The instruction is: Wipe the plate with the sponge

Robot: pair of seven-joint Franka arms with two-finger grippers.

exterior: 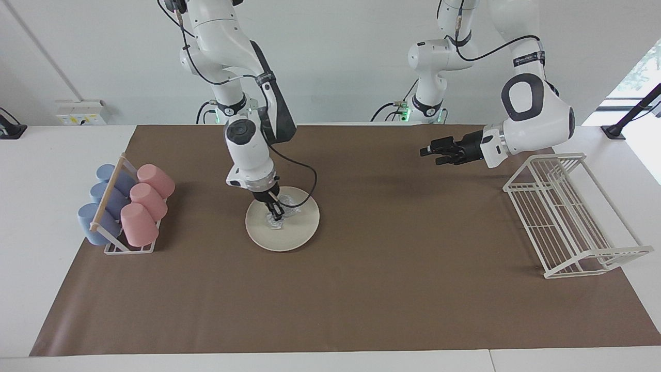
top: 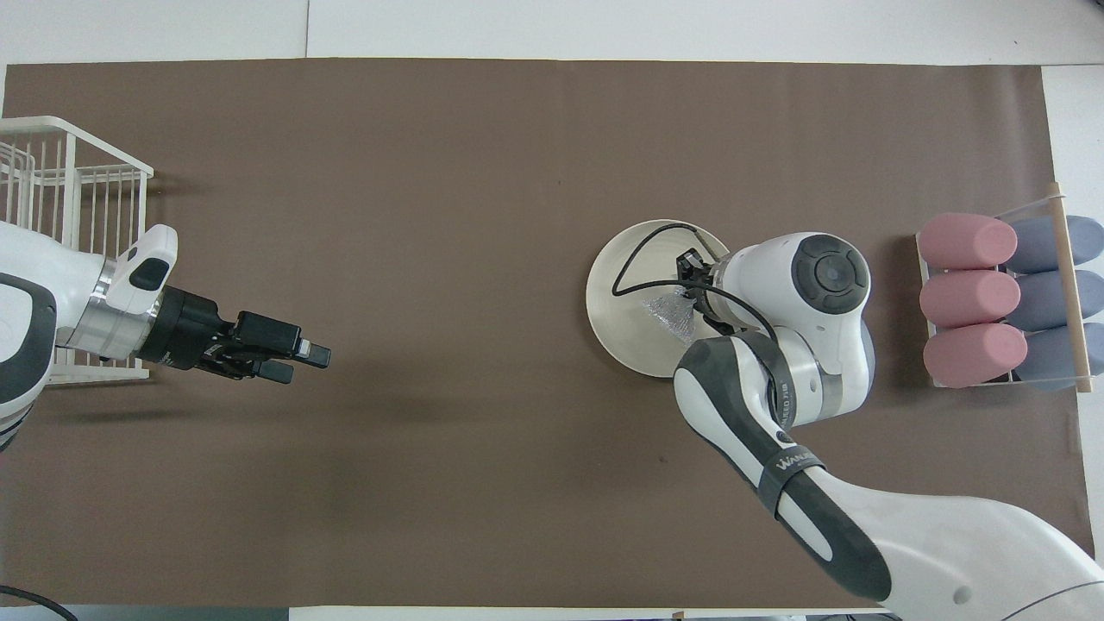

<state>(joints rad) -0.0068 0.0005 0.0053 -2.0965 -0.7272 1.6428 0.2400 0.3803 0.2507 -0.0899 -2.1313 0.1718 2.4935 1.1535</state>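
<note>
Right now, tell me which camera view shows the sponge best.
The facing view. There the sponge lies in the open on the plate, silvery and wrinkled, with the right gripper down on it. In the overhead view only a grey corner of it shows; the right arm's wrist covers the rest.

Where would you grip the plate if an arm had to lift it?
At its bare rim, on the edge farther from the robots, coming in low from that edge. The plate lies flat on the mat, and the right gripper and sponge occupy its middle.
</note>
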